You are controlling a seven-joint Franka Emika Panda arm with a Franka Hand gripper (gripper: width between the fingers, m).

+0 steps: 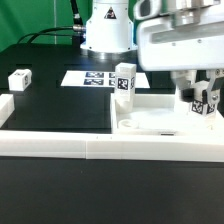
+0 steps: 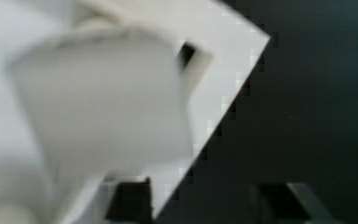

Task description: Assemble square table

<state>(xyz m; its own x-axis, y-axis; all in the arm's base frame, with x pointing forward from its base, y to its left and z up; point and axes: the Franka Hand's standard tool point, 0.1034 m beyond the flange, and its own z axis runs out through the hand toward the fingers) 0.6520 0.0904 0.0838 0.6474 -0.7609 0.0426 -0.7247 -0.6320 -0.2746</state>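
The white square slab [image 1: 165, 120] lies at the exterior view's right, against the border bars. One tagged leg block [image 1: 124, 80] stands upright at its far left corner. A second leg block [image 1: 203, 103] stands at the slab's right side. My gripper [image 1: 204, 88] hangs over it, but the leg is not between the dark fingers. In the blurred wrist view this leg [image 2: 105, 110] fills the picture over the slab [image 2: 229, 60]. My gripper [image 2: 211, 200] shows both fingertips [image 2: 133, 200] apart, with nothing pinched between them. A third leg block [image 1: 20, 79] lies loose at the left.
The marker board [image 1: 88, 77] lies flat in front of the robot base [image 1: 107, 30]. Long white border bars [image 1: 60, 142] run along the front and left of the black table. Cables trail at the back left.
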